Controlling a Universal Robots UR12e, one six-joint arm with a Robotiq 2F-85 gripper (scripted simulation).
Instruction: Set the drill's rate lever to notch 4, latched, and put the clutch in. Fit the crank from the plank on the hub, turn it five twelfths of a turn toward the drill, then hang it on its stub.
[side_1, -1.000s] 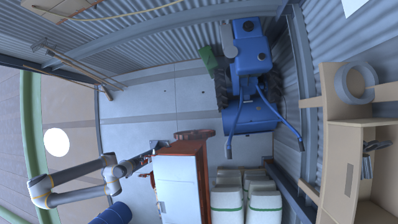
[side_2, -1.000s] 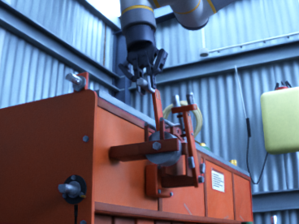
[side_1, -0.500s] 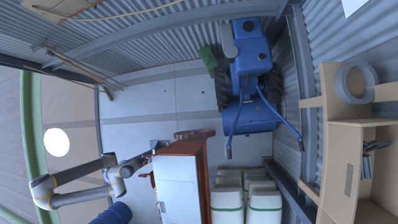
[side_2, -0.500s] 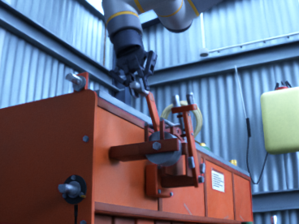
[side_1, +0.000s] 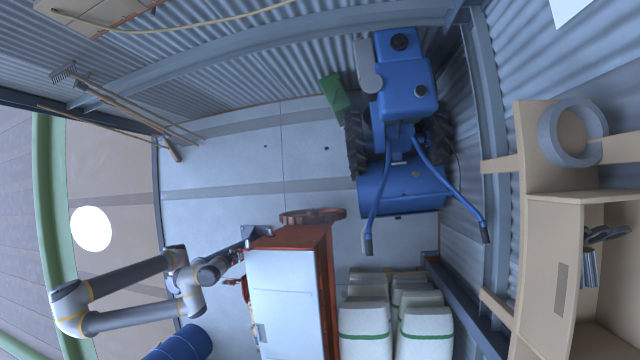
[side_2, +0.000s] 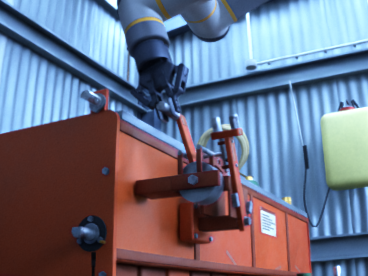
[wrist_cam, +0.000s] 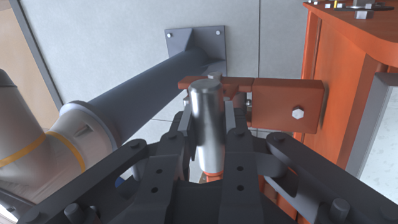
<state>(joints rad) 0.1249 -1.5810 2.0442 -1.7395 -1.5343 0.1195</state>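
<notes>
On the end face of the orange seed drill (side_2: 75, 200) the rate lever (side_2: 187, 135) rises as a slanted orange bar from its pivot disc (side_2: 200, 182), ending in a steel grip (wrist_cam: 206, 125). I hold that steel grip of the rate lever in my closed gripper (side_2: 165, 102), which reaches down from above the drill's top edge. A horizontal orange bracket (wrist_cam: 286, 104) sits just behind the grip. A round hub with a short steel stub (side_2: 87, 232) sits low on the adjacent face. From above, my gripper (side_1: 239, 256) is at the drill's left end. The crank and plank are not visible.
A blue walking tractor (side_1: 402, 130) stands beyond the drill, with white sacks (side_1: 395, 315) to the drill's right. A wooden shelf unit (side_1: 570, 225) fills the right side. A blue barrel (side_1: 180, 345) lies near the arm's base. A dark arm link (wrist_cam: 147, 94) crosses the wrist camera's picture.
</notes>
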